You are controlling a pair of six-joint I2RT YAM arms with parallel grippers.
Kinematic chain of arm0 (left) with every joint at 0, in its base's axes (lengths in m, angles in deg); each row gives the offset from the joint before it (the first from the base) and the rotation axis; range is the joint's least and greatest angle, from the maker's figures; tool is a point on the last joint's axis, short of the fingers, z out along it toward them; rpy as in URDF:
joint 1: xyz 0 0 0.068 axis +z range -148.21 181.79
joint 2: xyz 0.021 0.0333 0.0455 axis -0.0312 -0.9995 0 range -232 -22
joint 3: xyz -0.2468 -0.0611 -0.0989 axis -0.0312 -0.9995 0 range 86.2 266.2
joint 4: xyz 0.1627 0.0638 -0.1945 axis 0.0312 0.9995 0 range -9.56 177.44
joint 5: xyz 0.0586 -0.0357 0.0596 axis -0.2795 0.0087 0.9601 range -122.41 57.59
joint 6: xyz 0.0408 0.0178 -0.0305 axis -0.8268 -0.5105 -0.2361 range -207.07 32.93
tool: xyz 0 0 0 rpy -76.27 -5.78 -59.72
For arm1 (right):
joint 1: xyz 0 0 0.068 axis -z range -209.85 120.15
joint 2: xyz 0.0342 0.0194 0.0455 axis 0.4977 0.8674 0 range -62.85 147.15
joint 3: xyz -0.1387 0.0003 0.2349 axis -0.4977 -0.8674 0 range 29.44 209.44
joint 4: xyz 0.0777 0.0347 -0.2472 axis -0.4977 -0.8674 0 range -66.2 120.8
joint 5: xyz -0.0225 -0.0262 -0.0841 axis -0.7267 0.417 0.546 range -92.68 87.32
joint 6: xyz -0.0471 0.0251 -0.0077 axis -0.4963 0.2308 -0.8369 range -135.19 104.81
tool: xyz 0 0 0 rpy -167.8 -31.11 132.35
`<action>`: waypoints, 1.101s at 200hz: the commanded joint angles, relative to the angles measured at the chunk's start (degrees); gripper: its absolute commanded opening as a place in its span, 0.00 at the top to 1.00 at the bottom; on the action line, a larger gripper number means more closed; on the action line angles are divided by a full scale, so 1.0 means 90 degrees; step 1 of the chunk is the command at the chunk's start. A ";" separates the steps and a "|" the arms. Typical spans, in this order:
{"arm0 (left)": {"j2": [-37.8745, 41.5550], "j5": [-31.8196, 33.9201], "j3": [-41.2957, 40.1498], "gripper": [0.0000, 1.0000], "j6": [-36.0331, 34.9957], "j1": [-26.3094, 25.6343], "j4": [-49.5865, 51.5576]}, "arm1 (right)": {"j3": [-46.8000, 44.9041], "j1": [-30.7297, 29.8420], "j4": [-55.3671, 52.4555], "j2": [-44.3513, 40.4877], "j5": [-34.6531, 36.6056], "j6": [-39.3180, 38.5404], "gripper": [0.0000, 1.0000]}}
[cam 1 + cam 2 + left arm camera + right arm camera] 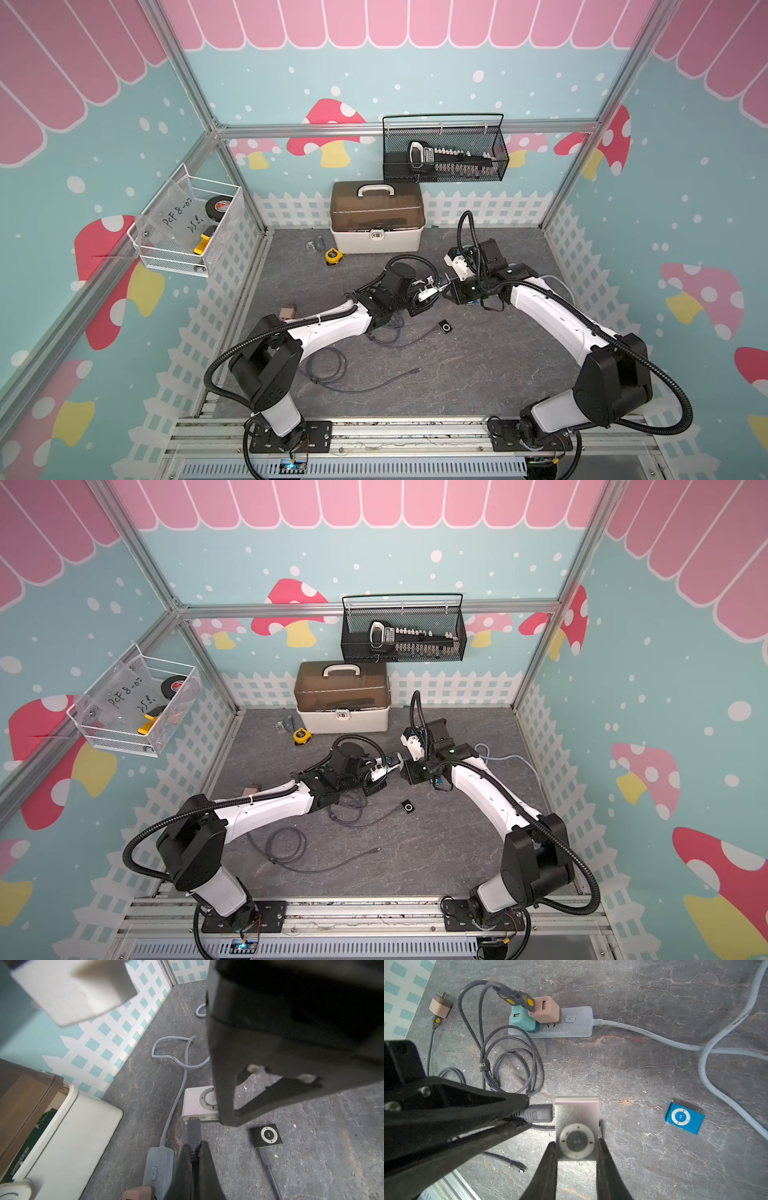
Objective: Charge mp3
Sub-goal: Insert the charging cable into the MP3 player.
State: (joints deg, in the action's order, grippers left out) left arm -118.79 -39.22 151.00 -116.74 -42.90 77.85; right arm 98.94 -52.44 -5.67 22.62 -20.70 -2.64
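Between right claw (576,1144) tips: silver mp3 (577,1111) clamped. Left claw (195,1146) pinches cable plug (538,1114) at mp3 edge; insertion step, next needs straight push.

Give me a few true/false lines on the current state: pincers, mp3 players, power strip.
1. The right pincer is clamped on the silver mp3 player. True.
2. The left pincer is open and empty. False: it is shut on a grey cable plug whose tip is at the silver player's edge.
3. The blue mp3 player lies on the table, in neither pincer. True.
4. The black mp3 player has no cable at it. False: a second grey plug meets its edge.
5. The power strip holds no chargers. False: a teal charger and a tan charger sit in it.
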 commanded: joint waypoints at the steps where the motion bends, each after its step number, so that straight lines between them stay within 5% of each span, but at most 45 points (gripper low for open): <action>1: -0.0316 -0.0341 0.0287 1.00 0.0175 -0.0054 -0.0286 | 0.0268 -0.0342 0.0167 -0.0056 -0.1033 0.0059 0.94; 69: -0.0552 -0.0600 0.0504 1.00 0.0574 -0.0025 -0.0286 | 0.0414 -0.0409 0.0273 0.0016 -0.1059 0.0880 0.94; 145: -0.0596 -0.1697 0.0718 1.00 0.0572 0.0222 0.0044 | 0.0433 -0.0459 -0.0537 -0.0067 -0.0491 -0.0400 0.94; 220: -0.0841 -0.1167 0.1048 1.00 0.0705 -0.0024 -0.0049 | 0.0650 -0.0526 -0.0389 0.0049 -0.0786 -0.0105 0.94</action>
State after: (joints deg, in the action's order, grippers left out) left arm -123.86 -49.82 157.68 -110.45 -40.54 82.22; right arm 101.98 -53.22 -11.39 23.06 -13.84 -3.12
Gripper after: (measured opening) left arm 0.050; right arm 0.235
